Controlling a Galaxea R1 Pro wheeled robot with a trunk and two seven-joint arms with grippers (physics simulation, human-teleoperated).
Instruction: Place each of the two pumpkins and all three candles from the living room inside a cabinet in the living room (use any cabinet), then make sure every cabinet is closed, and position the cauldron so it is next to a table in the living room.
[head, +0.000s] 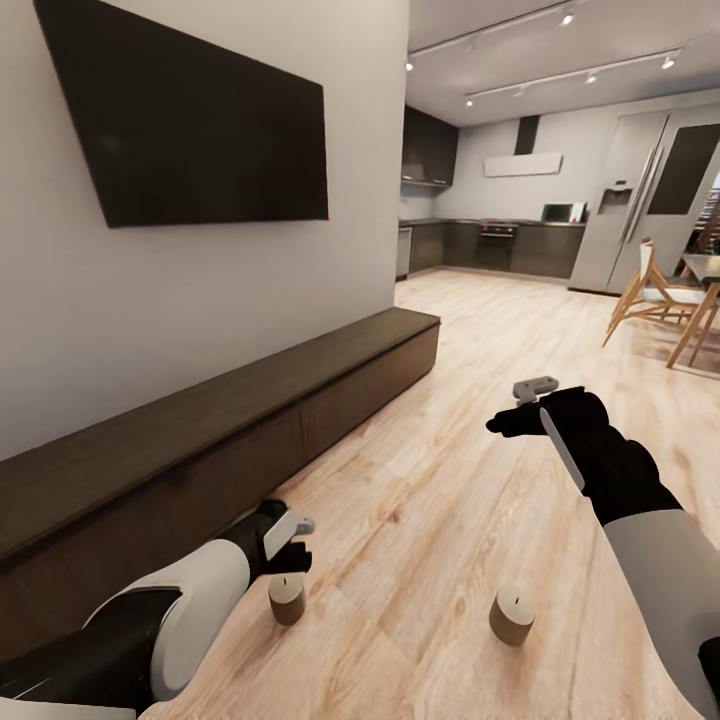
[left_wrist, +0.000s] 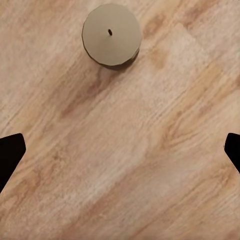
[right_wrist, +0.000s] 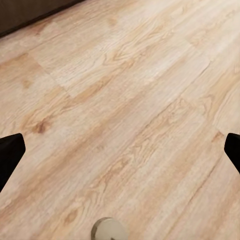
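Left gripper (head: 290, 540), fingers spread, hovers above a stubby candle (head: 287, 598); likely light, rigid, smooth: pinch its sides mid-height. Right gripper (head: 520, 412) spread, empty

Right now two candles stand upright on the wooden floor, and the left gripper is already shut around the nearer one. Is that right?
Not quite. Both candles stand upright on the floor, but the left gripper holds nothing: it hangs open just above the left candle. The left wrist view shows that candle free on the floor, fingers spread wide. The right candle is also untouched.

Right wrist view's edge cuts off a candle (right_wrist: 108, 231), perhaps half hidden.
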